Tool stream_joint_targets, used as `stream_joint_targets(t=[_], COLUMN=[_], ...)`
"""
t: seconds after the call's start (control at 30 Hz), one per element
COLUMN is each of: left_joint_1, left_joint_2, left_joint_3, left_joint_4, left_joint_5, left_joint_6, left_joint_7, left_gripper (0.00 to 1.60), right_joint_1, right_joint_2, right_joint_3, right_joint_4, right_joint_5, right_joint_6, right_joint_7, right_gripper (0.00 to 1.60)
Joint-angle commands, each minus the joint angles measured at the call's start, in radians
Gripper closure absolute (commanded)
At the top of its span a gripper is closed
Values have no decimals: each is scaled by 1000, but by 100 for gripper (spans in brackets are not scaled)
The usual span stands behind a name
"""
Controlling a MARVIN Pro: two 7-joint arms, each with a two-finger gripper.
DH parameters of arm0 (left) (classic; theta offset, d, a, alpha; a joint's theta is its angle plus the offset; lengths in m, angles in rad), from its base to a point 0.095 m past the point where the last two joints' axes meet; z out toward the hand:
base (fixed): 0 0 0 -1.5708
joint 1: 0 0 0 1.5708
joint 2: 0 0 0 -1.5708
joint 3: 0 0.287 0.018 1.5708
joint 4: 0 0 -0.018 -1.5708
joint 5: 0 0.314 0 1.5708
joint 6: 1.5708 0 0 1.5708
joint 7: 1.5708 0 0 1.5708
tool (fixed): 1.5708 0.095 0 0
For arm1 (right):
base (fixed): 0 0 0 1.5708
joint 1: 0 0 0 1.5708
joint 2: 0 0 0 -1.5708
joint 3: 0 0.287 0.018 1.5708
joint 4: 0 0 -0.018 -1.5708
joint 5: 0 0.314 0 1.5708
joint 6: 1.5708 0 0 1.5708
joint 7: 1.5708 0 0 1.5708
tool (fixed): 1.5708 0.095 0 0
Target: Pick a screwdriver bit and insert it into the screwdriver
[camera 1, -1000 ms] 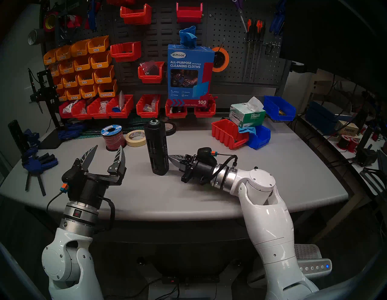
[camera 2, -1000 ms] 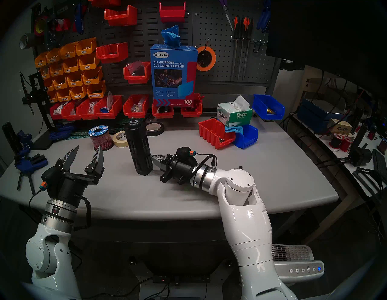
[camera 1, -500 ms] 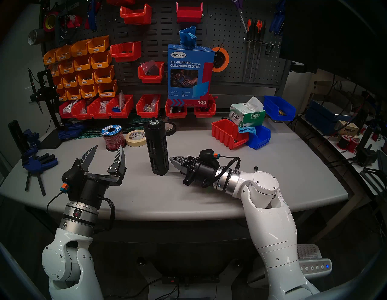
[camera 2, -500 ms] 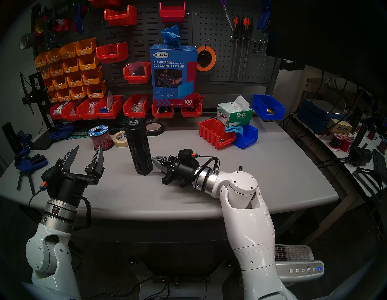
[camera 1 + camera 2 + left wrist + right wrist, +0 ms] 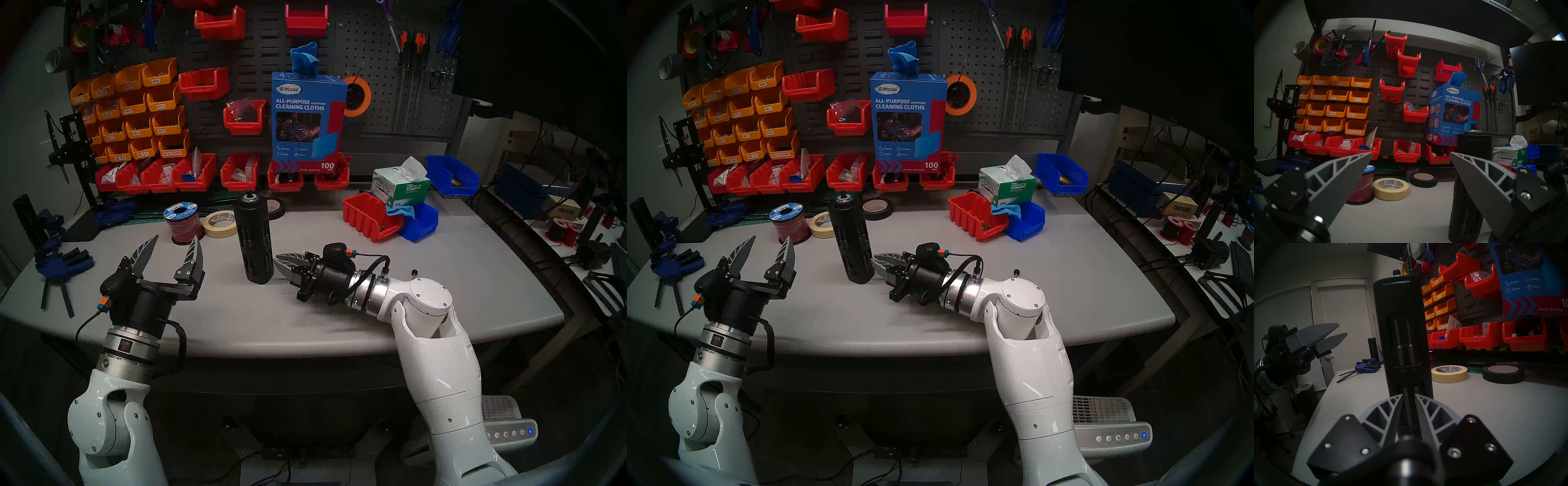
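Right gripper (image 5: 1409, 396) parted slightly; screwdriver (image 5: 254, 237) upright (socket topmost).

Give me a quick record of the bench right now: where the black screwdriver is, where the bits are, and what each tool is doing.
screwdriver: upright on the grey table, mid-bench
bits: thin rods stored in its upper and lower side slots
right tool: level, at the lower slot, fingers narrowly parted on either side of the rods; contact unclear
left tool: wide open, empty, raised off to the side
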Motion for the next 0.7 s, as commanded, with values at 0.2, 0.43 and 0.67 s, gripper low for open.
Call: stream_joint_targets(t=[0.2, 0.43, 0.67], left_joint_1=[-2, -2, -2], left_joint_2=[-2, -2, -2], left_joint_3=[-1, -1, -1], left_joint_4=[-33, -33, -33], left_joint_5=[-2, -2, -2], left_joint_6=[-7, -7, -7], left_joint_7=[1, 1, 1], left_gripper=[0, 0, 0], right_joint_1=[37, 46, 55], right_joint_2=[-13, -13, -13], right_joint_3=[-4, -5, -7], right_joint_4=[65, 81, 94], right_joint_5=[7, 7, 7], right_joint_6=[-8, -4, -1], right_joint_7=[4, 7, 12], right_gripper=[92, 92, 92])
